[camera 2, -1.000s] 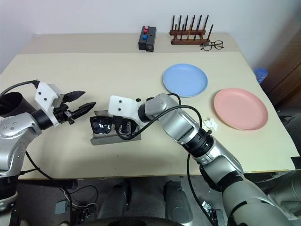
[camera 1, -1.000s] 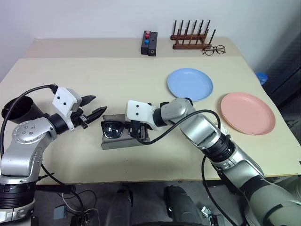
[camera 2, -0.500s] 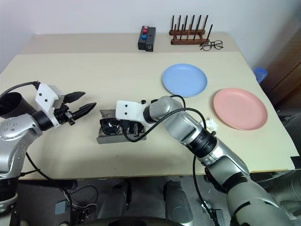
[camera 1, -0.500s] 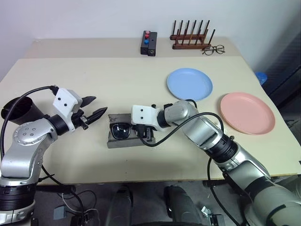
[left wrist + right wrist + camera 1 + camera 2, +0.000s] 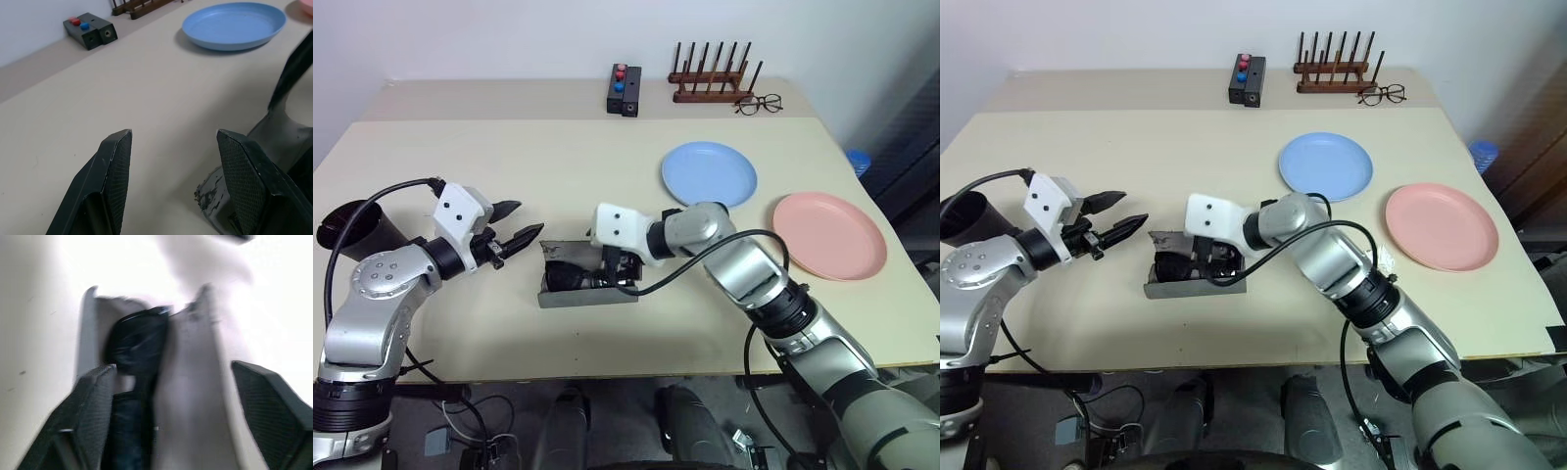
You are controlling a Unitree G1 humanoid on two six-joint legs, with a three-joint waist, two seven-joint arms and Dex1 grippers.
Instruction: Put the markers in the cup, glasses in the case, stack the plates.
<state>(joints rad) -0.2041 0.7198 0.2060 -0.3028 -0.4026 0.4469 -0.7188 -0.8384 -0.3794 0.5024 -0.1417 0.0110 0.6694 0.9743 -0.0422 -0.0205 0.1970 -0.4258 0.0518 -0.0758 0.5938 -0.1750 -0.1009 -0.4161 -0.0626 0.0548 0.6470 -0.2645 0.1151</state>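
The black sunglasses (image 5: 566,278) lie inside the open grey case (image 5: 587,295) near the table's front middle. My right gripper (image 5: 619,266) hovers over the case's right part, open, its fingers (image 5: 90,406) spread on either side of the case and glasses. To the left of the case my left gripper (image 5: 529,218) is open with nothing in it, its fingers (image 5: 115,161) close to the case's corner. Behind my left arm, at the table's left edge, is the black cup (image 5: 347,225). The light blue plate (image 5: 709,174) and the pink plate (image 5: 829,234) lie apart on the right. The markers are out of view.
At the back of the table are a small black box with red and blue buttons (image 5: 625,90), a wooden peg rack (image 5: 713,83) and thin clear spectacles (image 5: 759,103). Bare tabletop lies between the case and the back row.
My right gripper has opened and let go of the sunglasses, which now rest in the case. It drew slightly to the right. The left arm has moved slightly to the right.
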